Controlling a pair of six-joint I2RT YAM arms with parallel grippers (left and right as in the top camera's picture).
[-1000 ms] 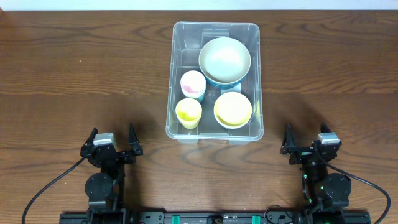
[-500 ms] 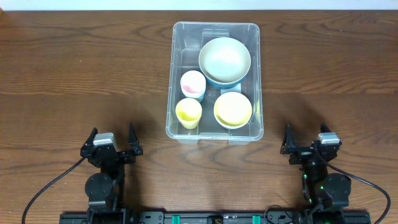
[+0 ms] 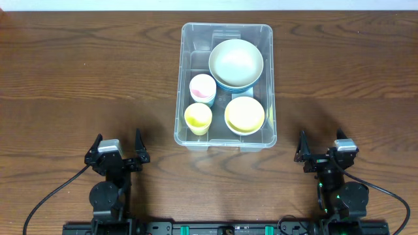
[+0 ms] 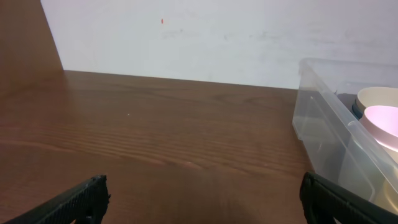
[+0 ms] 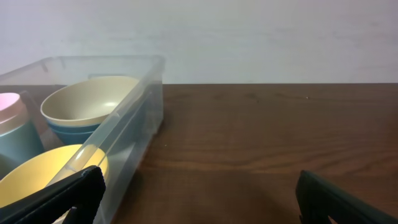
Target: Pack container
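Four dishes sit in one container (image 3: 225, 27): cream bowl (image 3: 236, 62), yellow bowl (image 3: 244, 114), pink cup (image 3: 202, 87), yellow cup (image 3: 198, 117). Near, left claw (image 3: 118, 141) and right claw (image 3: 320, 141) both gape, empty.

Clear container (image 3: 225, 31), upright, mid-table

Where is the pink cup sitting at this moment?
Overhead, the pink cup stands inside the container, on its left side, with the yellow cup just nearer the robot and the big cream bowl to its right.
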